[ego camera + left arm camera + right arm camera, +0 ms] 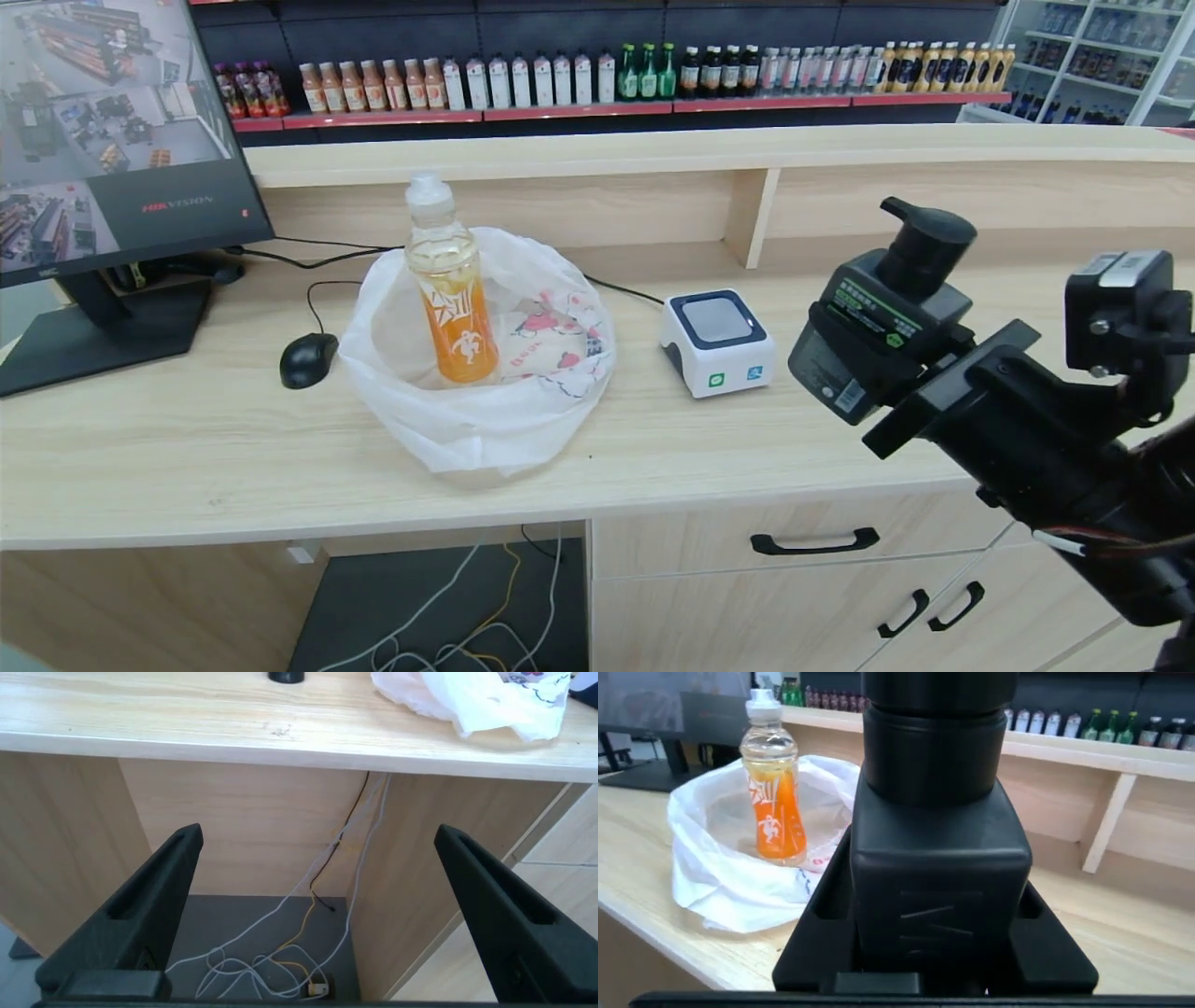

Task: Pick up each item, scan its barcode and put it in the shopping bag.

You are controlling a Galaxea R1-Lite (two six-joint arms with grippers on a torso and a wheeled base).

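The light wood desk (pixel 187 448) runs out ahead of and to the left of the right end effector (pixel 920 392), which is held up near the desk's right front. A monitor (pixel 103 131) stands far to that end effector's left, at the desk's other end. The white shopping bag (pixel 485 420) sits open on the desk, well to the left of the right end effector, beyond the scanner.

The right end effector is closed on a black square bottle (pixel 882 317) with a round black cap. The bottle is tilted, its cap pointing up and away, and a barcode shows near its base.

The left end effector (pixel 318 849) is low, about level with the desk top. Its fingers are spread wide with nothing between them, and loose cables (pixel 280 952) lie beyond it under the desk.

An orange drink bottle (pixel 450 289) stands upright inside the bag, beside the bag's own red print (pixel 546 341). The white barcode scanner (pixel 717 341) sits on the desk just left of the held bottle, between it and the bag. A black mouse (pixel 308 359) lies left of the bag.
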